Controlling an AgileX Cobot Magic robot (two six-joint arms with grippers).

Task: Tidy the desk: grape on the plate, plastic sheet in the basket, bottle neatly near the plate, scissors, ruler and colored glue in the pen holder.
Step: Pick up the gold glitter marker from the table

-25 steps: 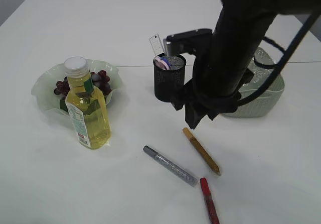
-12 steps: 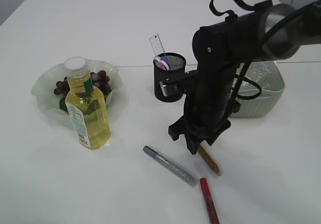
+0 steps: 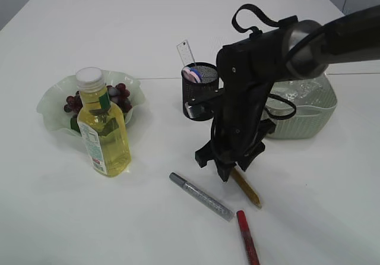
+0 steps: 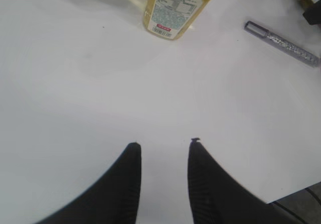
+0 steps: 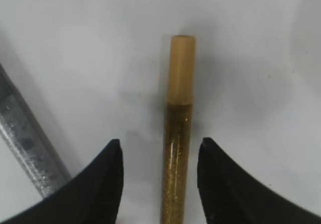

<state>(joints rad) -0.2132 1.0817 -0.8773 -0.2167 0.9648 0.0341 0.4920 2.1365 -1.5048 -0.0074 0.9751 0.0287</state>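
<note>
My right gripper (image 3: pixel 227 171) (image 5: pixel 159 146) is open, low over the table, its jaws on either side of the gold glitter glue pen (image 5: pixel 178 133) (image 3: pixel 248 188) without touching it. A silver glue pen (image 3: pixel 200 196) (image 5: pixel 27 153) (image 4: pixel 282 43) and a red glue pen (image 3: pixel 248 237) lie nearby. The black mesh pen holder (image 3: pixel 199 92) holds a ruler (image 3: pixel 187 53) and scissors handles (image 3: pixel 191 73). The yellow bottle (image 3: pixel 104 125) (image 4: pixel 178 5) stands in front of the green plate (image 3: pixel 50 98) with grapes (image 3: pixel 119 92). My left gripper (image 4: pixel 162 146) is open and empty over bare table.
A pale green basket (image 3: pixel 309 113) with clear plastic sheet (image 3: pixel 300 90) in it stands right of the pen holder, behind my right arm. The table's near edge (image 4: pixel 296 194) shows in the left wrist view.
My right arm has come down from beside the pen holder and lowered its open gripper over the gold glue pen. Nothing else has moved.
</note>
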